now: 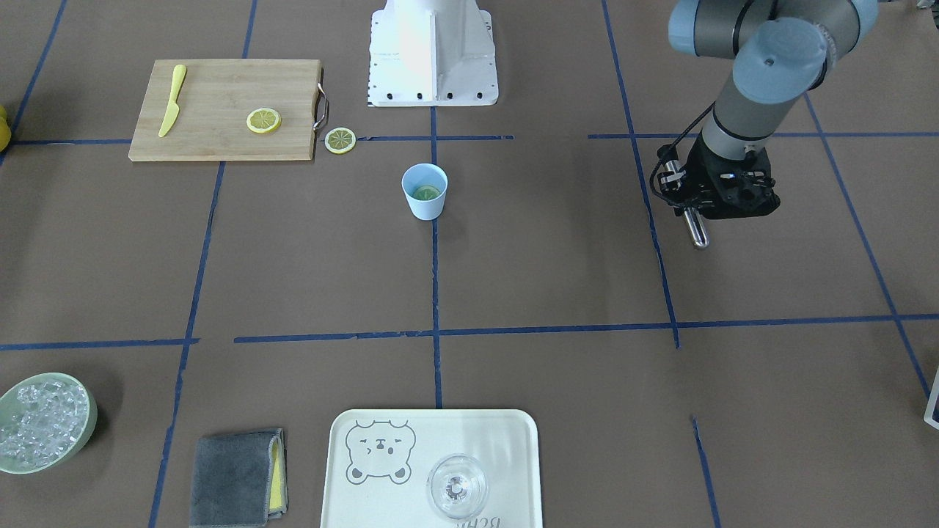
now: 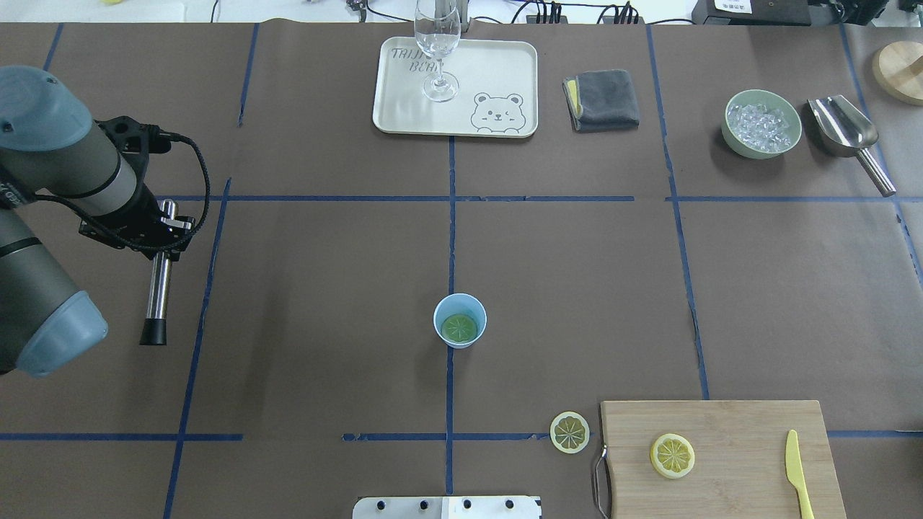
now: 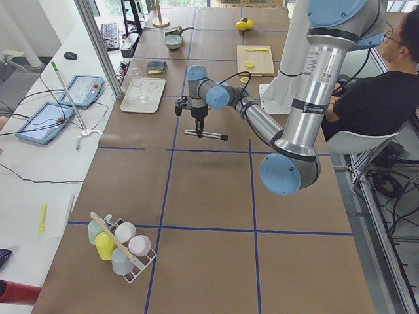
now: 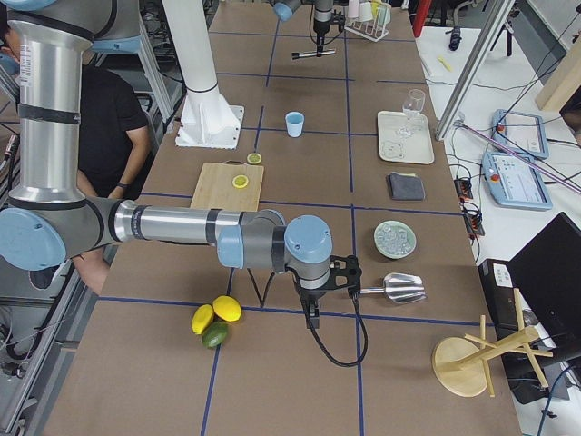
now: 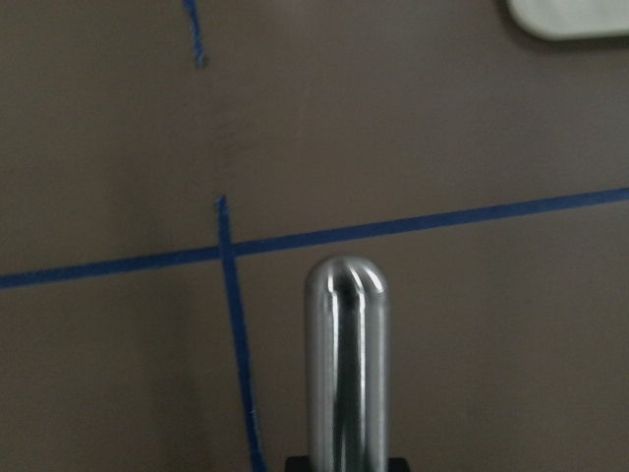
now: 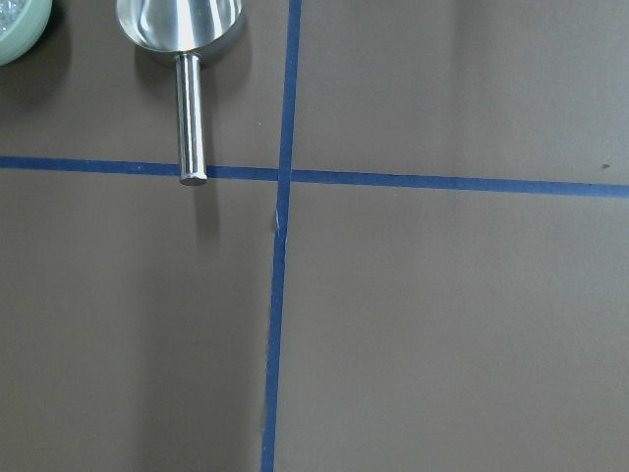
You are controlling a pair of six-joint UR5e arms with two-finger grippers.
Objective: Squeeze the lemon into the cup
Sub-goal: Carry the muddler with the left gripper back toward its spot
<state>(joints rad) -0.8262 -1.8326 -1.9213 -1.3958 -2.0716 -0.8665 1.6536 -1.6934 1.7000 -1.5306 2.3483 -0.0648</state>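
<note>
The light-blue cup [image 1: 425, 192] stands upright at the table's middle, also in the overhead view [image 2: 460, 321]. A lemon slice [image 2: 459, 328] lies flat inside it. A second slice [image 2: 672, 455] lies on the wooden cutting board [image 2: 735, 432]. A third slice [image 2: 570, 432] lies on the table beside the board's handle. My left gripper [image 2: 155, 231] is far to the cup's left, shut on a steel rod with a black tip [image 2: 159, 288] above the table. My right gripper [image 4: 313, 318] is at the table's far end, near a steel scoop; it is open.
A yellow plastic knife [image 2: 795, 472] lies on the board. A tray [image 2: 404, 108] with a clear glass [image 2: 438, 50], a grey cloth [image 2: 604, 99], a green bowl of ice [image 2: 761, 124] and the scoop [image 2: 847, 133] line the far side. Whole lemons [image 4: 218, 313] lie near the right arm.
</note>
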